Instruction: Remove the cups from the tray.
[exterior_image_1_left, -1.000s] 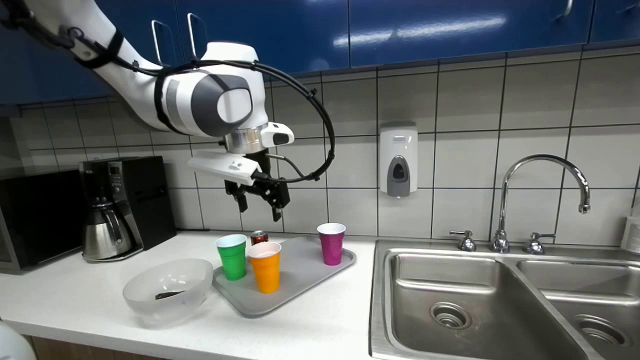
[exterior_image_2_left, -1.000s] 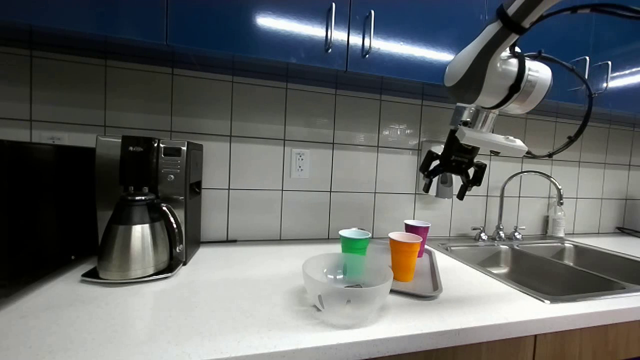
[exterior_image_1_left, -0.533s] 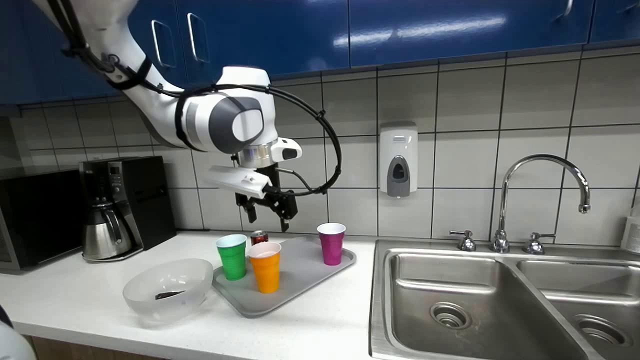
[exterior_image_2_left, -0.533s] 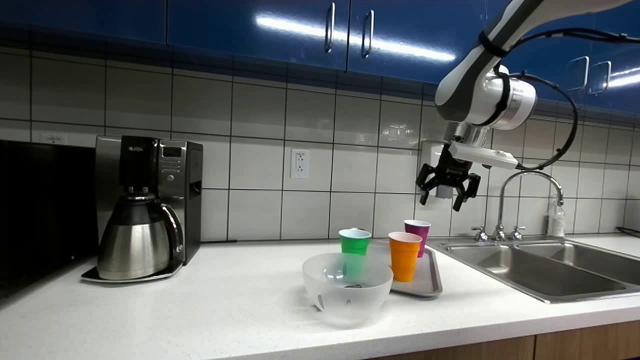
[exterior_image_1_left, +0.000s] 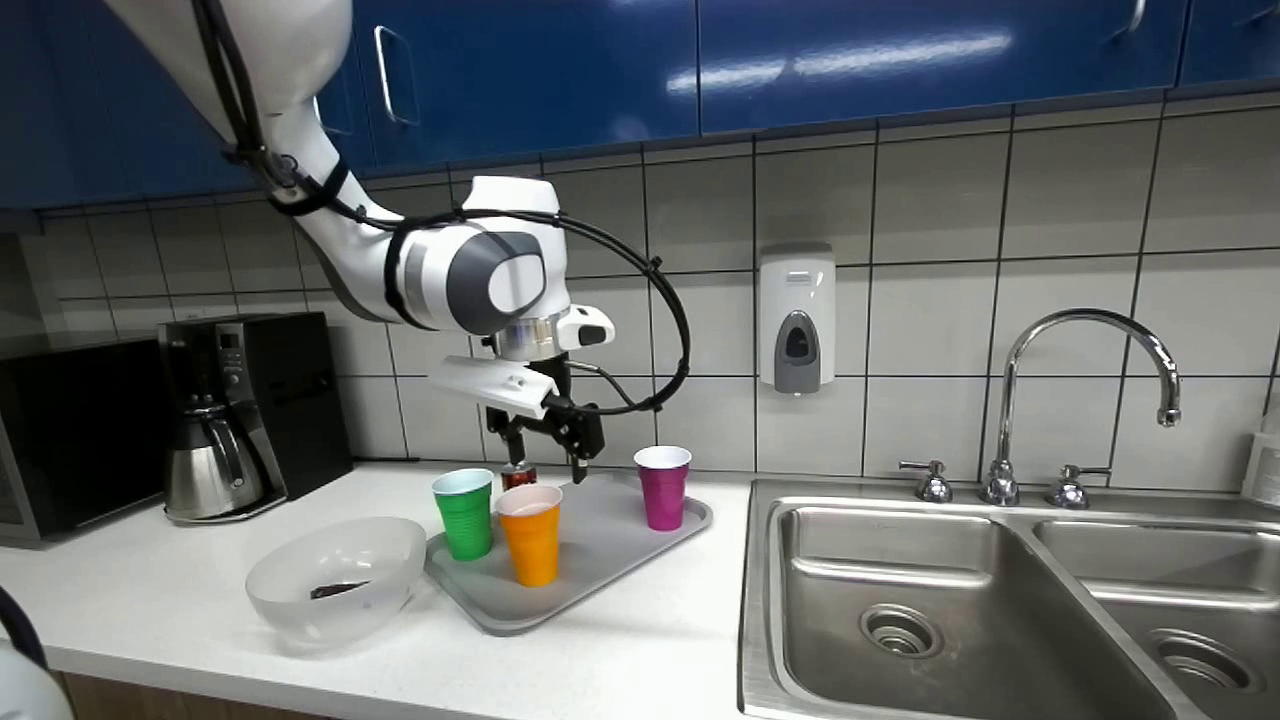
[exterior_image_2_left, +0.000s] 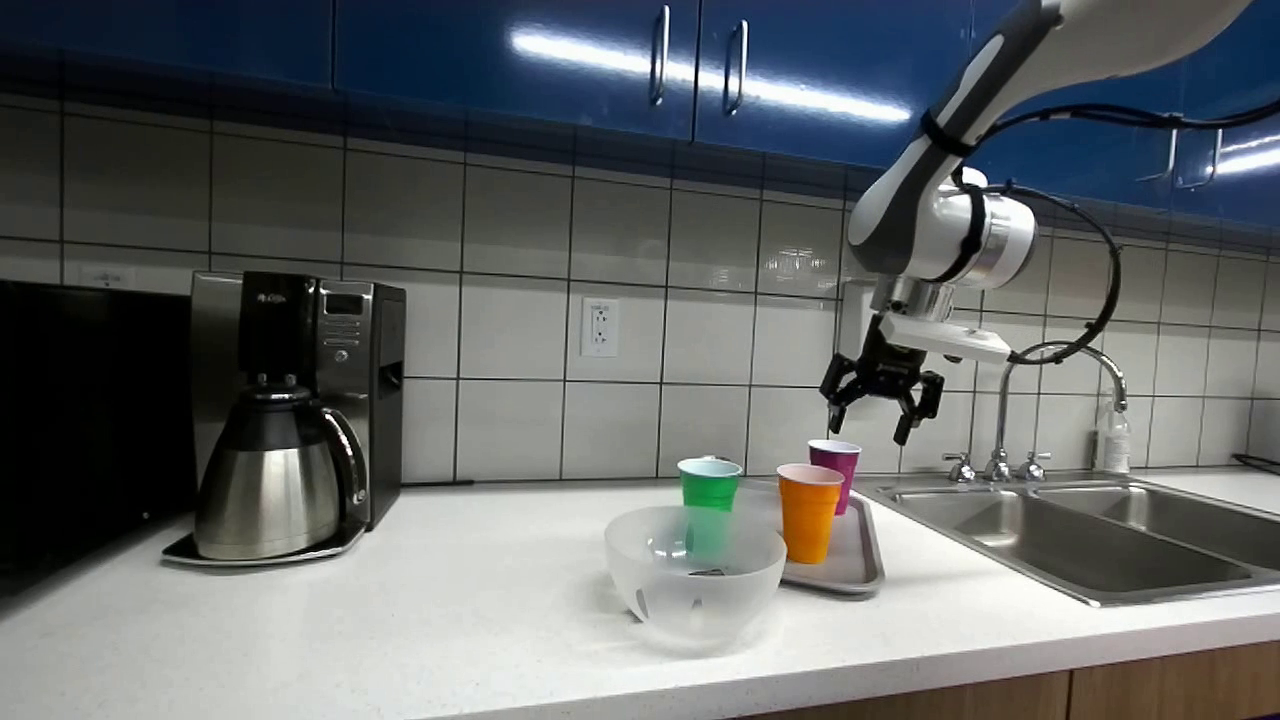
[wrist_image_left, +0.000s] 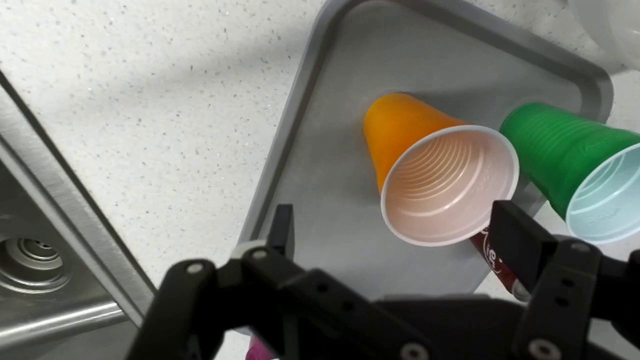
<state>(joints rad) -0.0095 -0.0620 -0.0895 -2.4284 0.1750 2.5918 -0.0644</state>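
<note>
White arm (exterior_image_2_left: 938, 240) aslant from above — end effector (exterior_image_2_left: 869, 428) downward, jaws wide, over the tray (wrist_image_left: 332, 215).

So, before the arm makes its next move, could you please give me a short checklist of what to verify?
1. Gripper open and holding nothing: ok, its jaws stand apart.
2. Green cup, orange cup and purple cup upright on the tray: ok.
3. Gripper lowered around a cup: not ok, it hangs above the tray.
4. Green and orange cups apart from each other: ok, both exterior views show a gap.
5. Dark red can clear of the tray: not ok, it stands on the tray.
6. Purple cup empty: cannot tell, the bottom of its inside shows in no view.
</note>
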